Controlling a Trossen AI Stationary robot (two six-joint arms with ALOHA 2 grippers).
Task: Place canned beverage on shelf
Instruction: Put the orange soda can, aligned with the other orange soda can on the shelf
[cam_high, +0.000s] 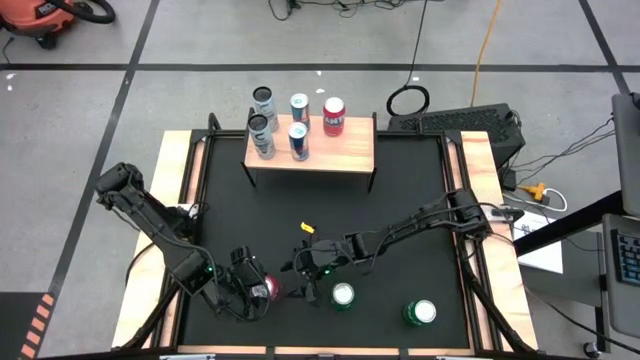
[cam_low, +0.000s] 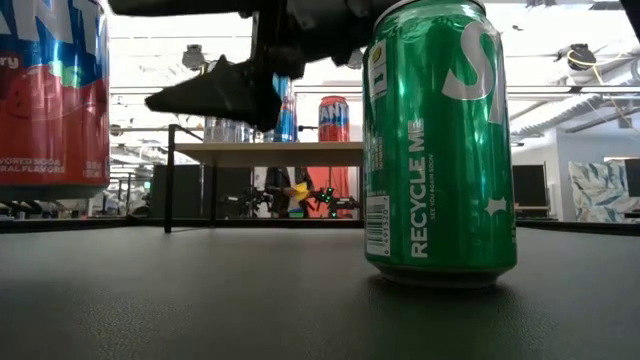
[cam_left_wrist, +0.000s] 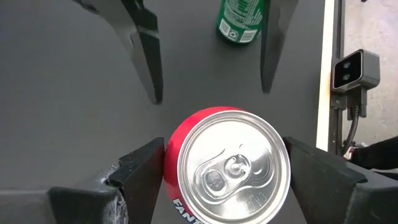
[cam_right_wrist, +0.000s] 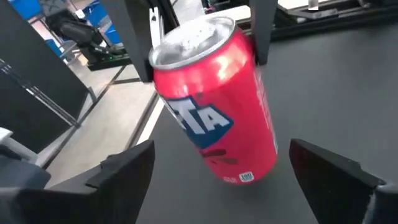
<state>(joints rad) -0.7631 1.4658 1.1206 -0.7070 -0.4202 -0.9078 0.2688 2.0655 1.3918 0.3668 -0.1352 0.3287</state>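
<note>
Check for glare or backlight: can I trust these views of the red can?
Low view: the bright room behind leaves the shelf and right gripper as dark shapes; the green can fills the foreground, and the red can is cut by the edge. Left wrist view: highlights on the lid, but the left gripper reads plainly, closed on it. High view: even light, no glare.

Robotics lab: grey taped floor (cam_high: 200, 40), loose cables (cam_high: 480, 50), keyboard (cam_high: 628, 255), open hall with ceiling lights (cam_low: 570, 60).
</note>
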